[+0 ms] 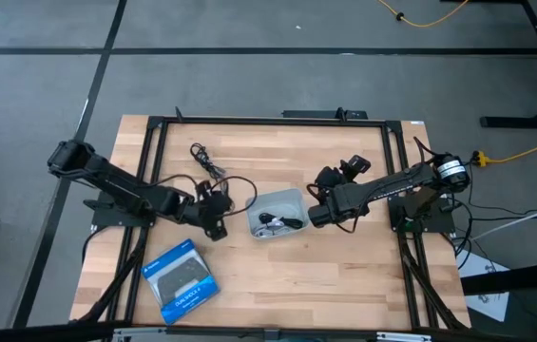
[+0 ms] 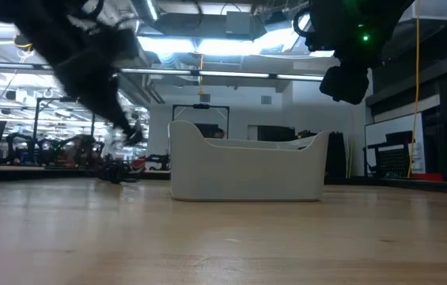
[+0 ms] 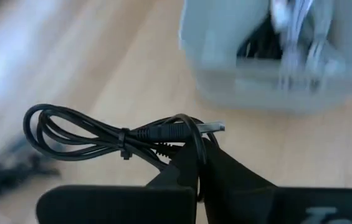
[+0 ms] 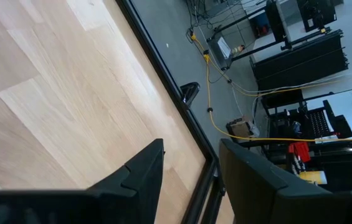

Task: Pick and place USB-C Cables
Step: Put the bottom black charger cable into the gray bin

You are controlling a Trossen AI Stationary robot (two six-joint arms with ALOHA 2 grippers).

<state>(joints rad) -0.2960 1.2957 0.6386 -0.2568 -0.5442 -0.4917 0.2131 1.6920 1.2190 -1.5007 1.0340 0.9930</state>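
My left gripper [image 1: 215,213] [image 3: 195,167] is shut on a black USB-C cable [image 3: 101,134], a small coil bound by a tie, just left of the grey bin [image 1: 278,213]. The bin holds a pale cable [image 1: 268,222] and a black one [image 1: 293,224]. Another black cable [image 1: 201,157] lies on the table toward the far left. My right gripper [image 1: 316,215] [image 4: 191,167] hovers open by the bin's right wall, above the table, with nothing between its fingers. In the low view the bin [image 2: 247,170] stands in the middle. My left gripper pinches the black cable between its two fingers at the coil's plug end [image 3: 185,134], just behind the metal plug [image 3: 216,127]. The looped rest [image 3: 51,127] sticks out sideways beyond the fingers. In the low view the fingertips [image 2: 132,134] are above the tabletop.
A blue-and-black flat box [image 1: 181,280] lies near the table's near-left corner. The black metal frame [image 1: 268,122] runs along the table's edges. Bare wood [image 1: 344,275] lies in front of the bin and to the right.
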